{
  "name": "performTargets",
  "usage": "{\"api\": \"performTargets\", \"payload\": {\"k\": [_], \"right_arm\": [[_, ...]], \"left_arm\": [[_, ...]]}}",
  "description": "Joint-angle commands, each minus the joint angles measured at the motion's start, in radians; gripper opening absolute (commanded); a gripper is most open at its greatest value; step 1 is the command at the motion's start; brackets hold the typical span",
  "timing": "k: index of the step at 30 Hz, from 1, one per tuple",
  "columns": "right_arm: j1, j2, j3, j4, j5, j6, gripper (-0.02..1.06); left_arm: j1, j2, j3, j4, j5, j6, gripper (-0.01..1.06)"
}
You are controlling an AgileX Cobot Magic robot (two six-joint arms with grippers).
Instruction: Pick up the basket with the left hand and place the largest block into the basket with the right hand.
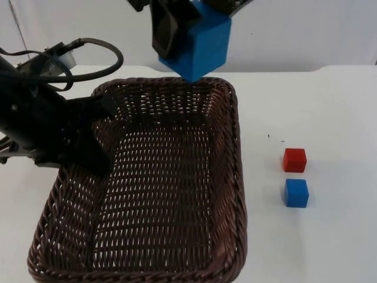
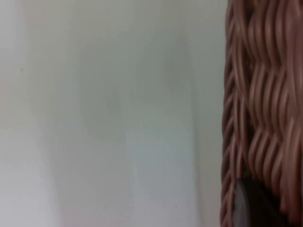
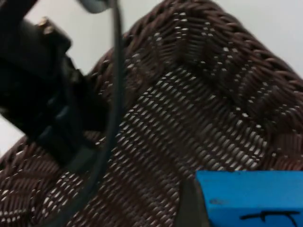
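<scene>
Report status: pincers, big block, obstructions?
Left pincer shut on dark brown woven wicker basket rim. Right pincer shut on large blue cube above basket's far end. Drop path clear.

Top view overhead; both wrists close on basket (image 1: 177, 177).

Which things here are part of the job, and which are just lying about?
In the job:
wicker basket, gripped at its rim by the left gripper
large blue block, held above the basket by the right gripper

Lying about:
small red block
small blue block
</scene>
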Motion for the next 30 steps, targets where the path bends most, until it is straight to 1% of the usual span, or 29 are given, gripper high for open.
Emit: {"api": "performTargets", "payload": {"k": [1,7,12,15,16,19,20,23,24,25,27,30], "right_arm": [[0.009,-0.017,-0.006,0.008,-0.001,-0.014,0.00],[0.009,-0.013,-0.001,0.010,-0.012,-0.014,0.00],[0.009,-0.011,0.039,0.012,-0.057,-0.012,0.00],[0.009,-0.011,0.084,0.012,-0.110,-0.012,0.00],[0.009,-0.011,0.084,0.012,-0.110,-0.012,0.00],[0.009,-0.011,0.133,0.025,-0.167,-0.010,0.00],[0.009,-0.011,0.133,0.025,-0.167,-0.010,0.00],[0.009,-0.011,0.195,0.053,-0.257,-0.010,0.00],[0.009,-0.011,0.225,0.054,-0.301,-0.010,0.00],[0.009,-0.011,0.225,0.054,-0.301,-0.010,0.00],[0.009,-0.011,0.268,0.055,-0.364,-0.010,0.00],[0.009,-0.011,0.310,0.055,-0.409,-0.010,0.00]], "left_arm": [[-0.003,-0.017,-0.001,-0.013,0.011,-0.005,0.00],[-0.003,-0.017,-0.001,-0.013,0.011,-0.005,0.00],[-0.003,-0.017,-0.001,-0.013,0.011,-0.005,0.00],[-0.003,-0.017,-0.001,-0.015,0.012,-0.005,0.00],[-0.003,-0.017,-0.001,-0.015,0.012,-0.005,0.00],[-0.003,-0.017,-0.001,-0.015,0.012,-0.005,0.00],[-0.003,-0.017,-0.001,-0.015,0.012,-0.005,0.00],[-0.003,-0.017,-0.001,-0.015,0.012,-0.005,0.00],[-0.003,-0.017,-0.001,-0.015,0.012,-0.005,0.00],[-0.003,-0.017,-0.001,-0.015,0.012,-0.005,0.00],[-0.003,-0.017,-0.001,-0.015,0.012,-0.005,0.00],[-0.003,-0.017,-0.001,-0.015,0.012,-0.005,0.00]]}}
